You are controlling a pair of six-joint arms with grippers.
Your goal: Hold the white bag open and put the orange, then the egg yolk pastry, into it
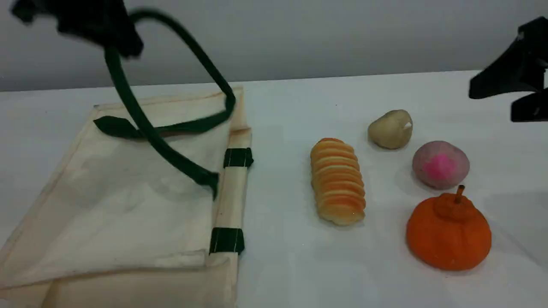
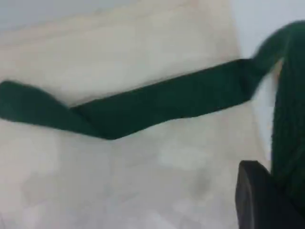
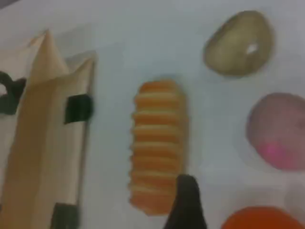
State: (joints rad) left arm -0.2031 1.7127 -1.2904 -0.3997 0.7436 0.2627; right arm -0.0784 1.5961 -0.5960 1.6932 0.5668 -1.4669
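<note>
Scene view, with both wrist views. The white bag (image 1: 128, 214) is lying flat on the left half of the counter (image 1: 291, 265), its rim and two green tabs facing the food items. The left claw (image 1: 120, 42), blurred at the upper left, is closing tightly on a dark green strap handle (image 1: 128, 102) and is holding it raised above the bag as a loop. In the left wrist view, a length of green strap (image 2: 157, 105) is lying across the bag's cream face, while another length is rising beside the dark fingertip (image 2: 259, 200). The right claw (image 1: 513, 100) is hovering at the far right edge with its jaws standing apart, holding nothing. The orange (image 1: 448, 233) is sitting on the counter at the near right, stem up. The egg yolk pastry (image 1: 390, 129) is resting farther back. A pink-centred dome (image 1: 441, 164) is sitting between the two, and a ridged bread roll (image 1: 338, 187) is lying to their left, between them and the bag.
</note>
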